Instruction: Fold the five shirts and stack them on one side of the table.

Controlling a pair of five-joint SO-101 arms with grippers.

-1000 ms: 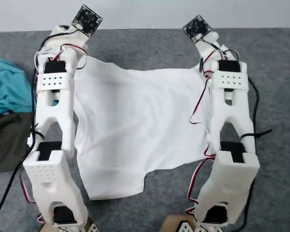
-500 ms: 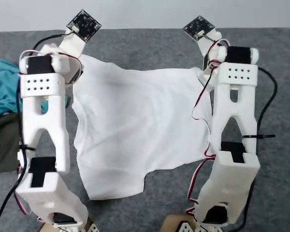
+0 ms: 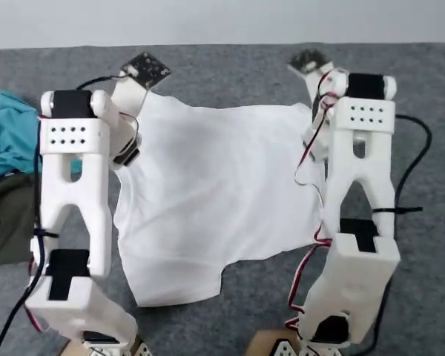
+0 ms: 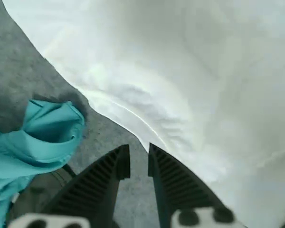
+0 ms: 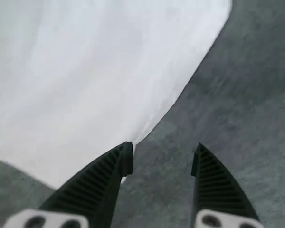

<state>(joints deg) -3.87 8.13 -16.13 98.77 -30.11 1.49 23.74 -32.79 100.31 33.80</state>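
Note:
A white shirt [image 3: 215,185] lies spread on the grey table between my two arms, and it also shows in the left wrist view [image 4: 204,71] and the right wrist view [image 5: 76,71]. My left gripper [image 4: 138,149] sits at the shirt's far left edge [image 3: 126,144]. Its fingers are closed to a narrow slit above the hem, and the cloth wrinkles toward the tips. My right gripper [image 5: 164,147] stands open over the shirt's far right edge, with one fingertip [image 5: 126,149] at the hem and the other over bare table.
A teal shirt [image 3: 11,130] is bunched at the table's left edge, close beside the left gripper [image 4: 42,128]. A dark olive shirt [image 3: 4,215] lies just in front of it. Grey table stretches to the right of the right arm [image 3: 360,119].
Both arms have drawn back toward me. The shirt's far left corner has stayed where it was. The rest of the shirt lies as before.

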